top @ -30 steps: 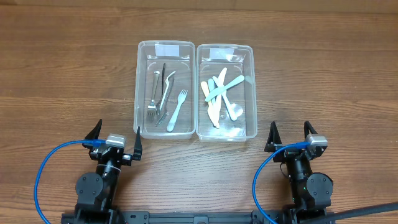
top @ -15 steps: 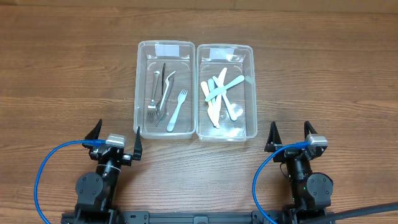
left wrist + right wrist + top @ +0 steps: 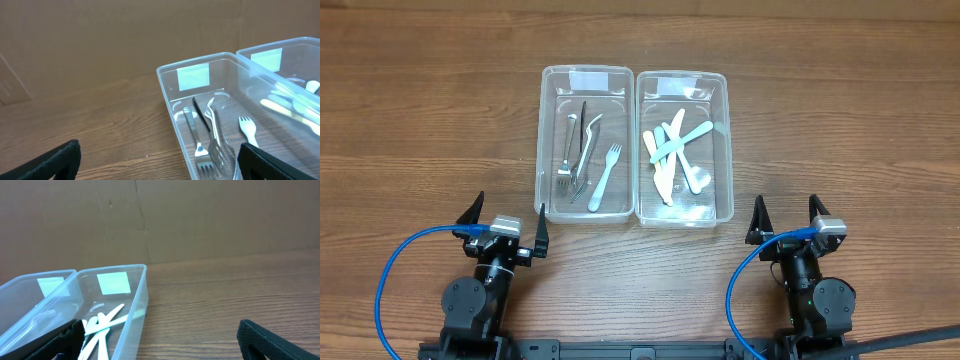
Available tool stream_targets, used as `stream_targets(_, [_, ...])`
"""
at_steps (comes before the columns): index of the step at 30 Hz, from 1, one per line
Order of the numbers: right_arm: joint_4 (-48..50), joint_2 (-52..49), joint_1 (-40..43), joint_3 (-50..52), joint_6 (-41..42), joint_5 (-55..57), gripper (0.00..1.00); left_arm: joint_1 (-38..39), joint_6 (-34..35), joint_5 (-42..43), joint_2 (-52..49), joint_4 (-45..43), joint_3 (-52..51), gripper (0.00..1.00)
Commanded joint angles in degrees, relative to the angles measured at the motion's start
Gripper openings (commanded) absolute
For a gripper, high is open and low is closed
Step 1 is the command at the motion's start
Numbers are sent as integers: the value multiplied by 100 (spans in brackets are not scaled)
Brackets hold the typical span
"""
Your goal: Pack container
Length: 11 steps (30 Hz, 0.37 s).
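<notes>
Two clear plastic containers stand side by side at the table's middle. The left container holds several metal forks and one pale plastic fork; it also shows in the left wrist view. The right container holds several white and pale plastic utensils; it also shows in the right wrist view. My left gripper is open and empty, near the front edge below the left container. My right gripper is open and empty, below the right container's right corner.
Blue cables loop from both arm bases at the front edge. A brown cardboard wall stands behind the table. Bare wooden tabletop lies to the left, right and far side of the containers.
</notes>
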<state>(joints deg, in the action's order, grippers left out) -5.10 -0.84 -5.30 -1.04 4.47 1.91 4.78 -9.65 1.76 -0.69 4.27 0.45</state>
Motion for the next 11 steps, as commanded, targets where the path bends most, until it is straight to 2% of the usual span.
stream_targets(1, [44, 68, 11, 59, 9, -7, 100, -37, -107, 105, 44, -7, -20, 100])
stream_targets(11, [44, 68, 13, 59, 9, -7, 100, -37, -107, 105, 44, -7, -20, 100])
